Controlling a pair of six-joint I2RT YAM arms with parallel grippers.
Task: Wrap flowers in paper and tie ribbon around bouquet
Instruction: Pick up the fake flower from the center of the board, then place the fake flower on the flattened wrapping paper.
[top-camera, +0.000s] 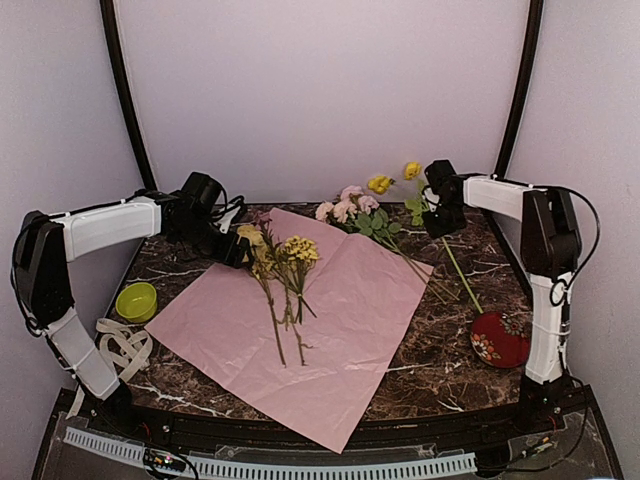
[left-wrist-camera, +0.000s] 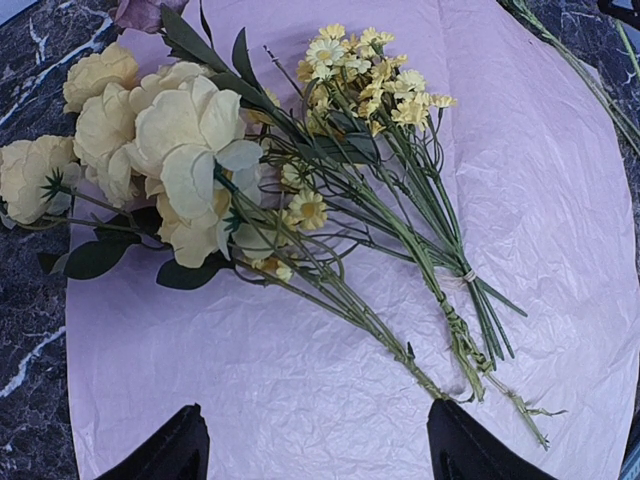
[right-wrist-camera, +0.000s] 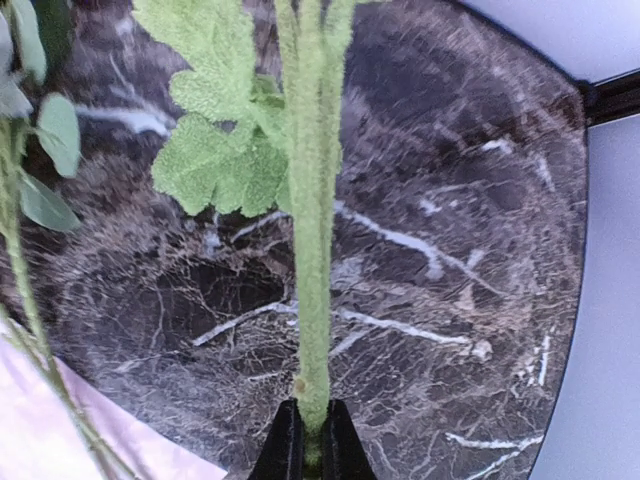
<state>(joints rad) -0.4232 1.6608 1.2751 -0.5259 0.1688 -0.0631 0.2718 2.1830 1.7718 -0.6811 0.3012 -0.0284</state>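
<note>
The lilac-pink paper (top-camera: 330, 330) lies flat mid-table. On it rest two bunches of the flowers, pale yellow blooms (left-wrist-camera: 170, 150) and small yellow daisies (left-wrist-camera: 370, 70), with their stems pointing toward the near edge. My left gripper (top-camera: 235, 250) hovers open over their heads, and its fingers (left-wrist-camera: 170, 450) stand wide apart above bare paper (left-wrist-camera: 300, 390). Pink blooms (top-camera: 350, 208) lie at the paper's far corner. My right gripper (top-camera: 437, 215) is shut on the fuzzy green stem (right-wrist-camera: 312, 250) of a yellow flower (top-camera: 411, 170). The cream ribbon (top-camera: 120, 345) lies loose at the left edge.
A small green bowl (top-camera: 136, 300) sits left of the paper, above the ribbon. A red patterned dish (top-camera: 500, 338) rests near the right arm's base. More long green stems (top-camera: 430, 270) trail over the dark marble table (top-camera: 450, 370) past the paper's right corner.
</note>
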